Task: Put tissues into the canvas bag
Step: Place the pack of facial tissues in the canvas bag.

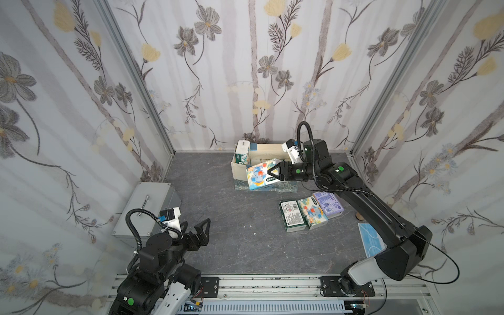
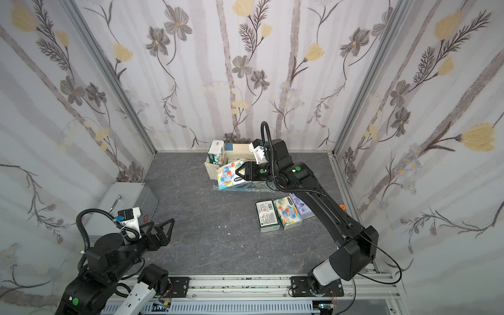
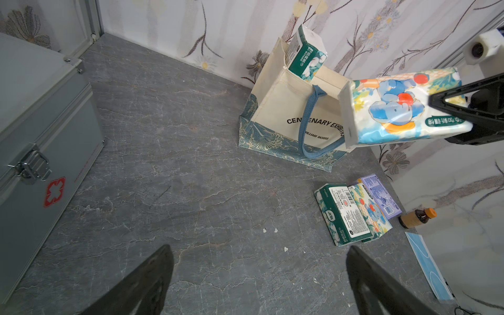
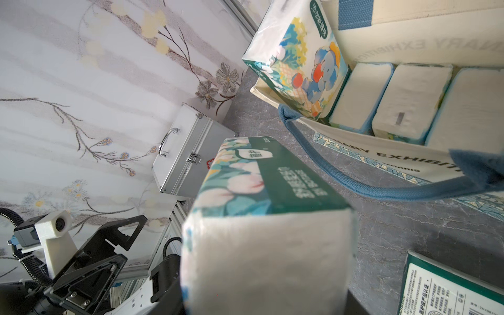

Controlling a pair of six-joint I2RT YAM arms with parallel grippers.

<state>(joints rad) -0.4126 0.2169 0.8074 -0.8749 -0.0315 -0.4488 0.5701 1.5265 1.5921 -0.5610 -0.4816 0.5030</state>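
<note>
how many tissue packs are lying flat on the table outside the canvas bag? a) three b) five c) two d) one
a: a green pack, an elephant pack and a lavender pack lie side by side on the table, apart from the canvas bag; the right gripper holds a fourth pack in the air.

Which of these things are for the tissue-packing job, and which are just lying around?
For the job: cloth bag, lifted tissue pack, pack poking out of the bag, green pack, elephant pack and purple pack on the table.

Just lying about: metal case, brown bottle, blue mask packet.
</note>
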